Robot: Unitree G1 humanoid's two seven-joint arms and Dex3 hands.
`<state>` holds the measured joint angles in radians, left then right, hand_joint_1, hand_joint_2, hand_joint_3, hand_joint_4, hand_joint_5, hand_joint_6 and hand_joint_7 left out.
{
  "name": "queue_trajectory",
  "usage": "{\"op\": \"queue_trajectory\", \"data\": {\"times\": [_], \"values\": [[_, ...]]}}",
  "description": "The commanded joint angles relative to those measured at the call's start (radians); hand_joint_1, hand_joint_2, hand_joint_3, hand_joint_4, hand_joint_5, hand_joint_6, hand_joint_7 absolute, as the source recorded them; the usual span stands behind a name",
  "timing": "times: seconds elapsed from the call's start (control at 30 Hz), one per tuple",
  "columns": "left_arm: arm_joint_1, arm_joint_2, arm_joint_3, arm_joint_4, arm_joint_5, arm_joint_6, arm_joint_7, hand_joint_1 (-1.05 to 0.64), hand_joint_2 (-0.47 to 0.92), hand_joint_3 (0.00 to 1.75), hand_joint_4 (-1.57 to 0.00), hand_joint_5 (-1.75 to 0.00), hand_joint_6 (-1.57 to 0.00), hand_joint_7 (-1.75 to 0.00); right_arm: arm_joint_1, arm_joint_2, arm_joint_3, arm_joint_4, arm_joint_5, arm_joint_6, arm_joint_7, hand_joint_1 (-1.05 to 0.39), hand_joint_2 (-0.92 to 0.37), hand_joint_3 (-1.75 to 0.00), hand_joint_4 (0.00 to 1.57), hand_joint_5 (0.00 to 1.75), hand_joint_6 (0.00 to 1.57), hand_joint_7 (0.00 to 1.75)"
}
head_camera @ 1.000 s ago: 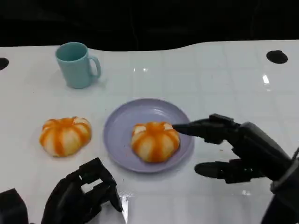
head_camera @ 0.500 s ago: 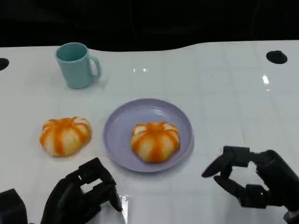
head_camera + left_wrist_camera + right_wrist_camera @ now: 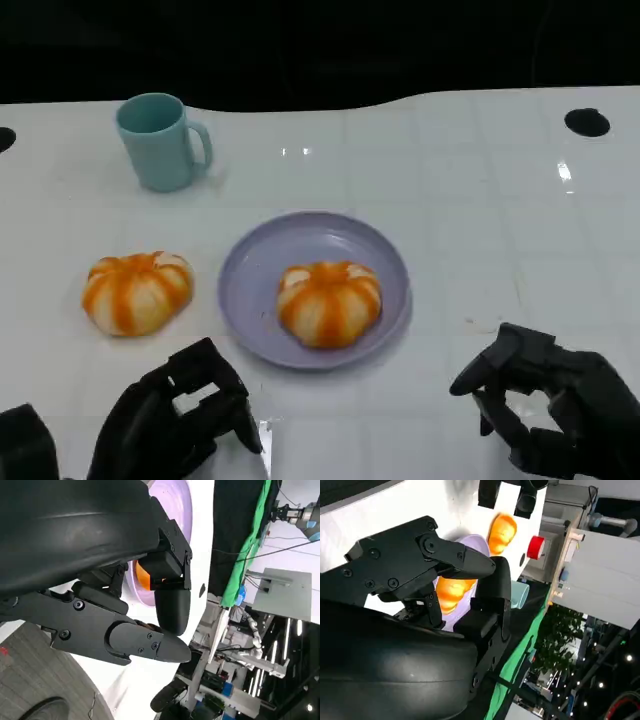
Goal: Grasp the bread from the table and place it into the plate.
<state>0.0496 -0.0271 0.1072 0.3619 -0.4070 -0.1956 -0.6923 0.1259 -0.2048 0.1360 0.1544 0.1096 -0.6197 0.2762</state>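
- Head view: one bread (image 3: 329,302) is lying on the lavender plate (image 3: 258,262), a little toward the plate's near right side. A second bread (image 3: 137,290) is sitting on the white desk (image 3: 480,210), just off the plate's left rim and not touching it. A teal mug (image 3: 159,140) is standing upright farther back on the left, well apart from both.
- Head view, hands: the left hand (image 3: 175,415) is resting low at the near left edge, its fingers (image 3: 215,385) curling inward with nothing between them. The right hand (image 3: 545,405) is sitting at the near right, apart from the plate, its fingers (image 3: 500,370) bending in and holding nothing.
- Left wrist view: the left hand's (image 3: 125,615) dark shell is taking up most of the picture, fingers drawn close together and empty. Past them a slice of the plate (image 3: 177,505) and a bit of orange bread (image 3: 142,577) are showing.
- Right wrist view: the right hand (image 3: 445,595) is curling its fingers (image 3: 465,562) with nothing gripped. Beyond them the bread (image 3: 451,592) on the plate (image 3: 475,542) is showing, with the other bread (image 3: 501,532) and the mug (image 3: 520,595) farther off; the left hand's fingertips (image 3: 517,495) are peeking in near that second bread.
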Motion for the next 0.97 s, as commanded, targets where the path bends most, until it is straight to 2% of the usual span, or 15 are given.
{"op": "queue_trajectory", "data": {"times": [0.03, 0.3, 0.5, 0.97], "values": [[-0.005, 0.017, 0.003, -0.006, -0.009, 0.005, -0.009, -0.63, 0.92, 0.08, -0.7, -1.75, -0.67, -1.41, -0.001, 0.0, -0.03, 0.038, -0.001, -0.042, 0.02, -0.35, -0.7, -0.87, 0.74, 1.75, 0.64, 1.47], [0.001, 0.022, 0.007, -0.007, -0.008, -0.004, -0.014, -0.61, 0.92, 0.07, -0.68, -1.75, -0.68, -1.37, -0.002, 0.01, -0.045, 0.072, 0.005, -0.063, 0.05, -0.38, -0.69, -0.87, 0.76, 1.75, 0.64, 1.49], [0.002, 0.03, 0.009, -0.016, -0.01, 0.011, -0.011, -0.62, 0.92, 0.08, -0.69, -1.75, -0.68, -1.38, -0.002, 0.024, -0.049, 0.079, 0.004, -0.062, 0.061, -0.37, -0.64, -0.92, 0.76, 1.75, 0.66, 1.47], [-0.021, 0.041, 0.019, 0.025, -0.005, -0.014, -0.021, -0.62, 0.92, 0.09, -0.69, -1.75, -0.68, -1.4, -0.026, 0.043, -0.056, 0.11, -0.001, -0.072, 0.078, -0.37, -0.61, -0.95, 0.76, 1.75, 0.68, 1.43]]}}
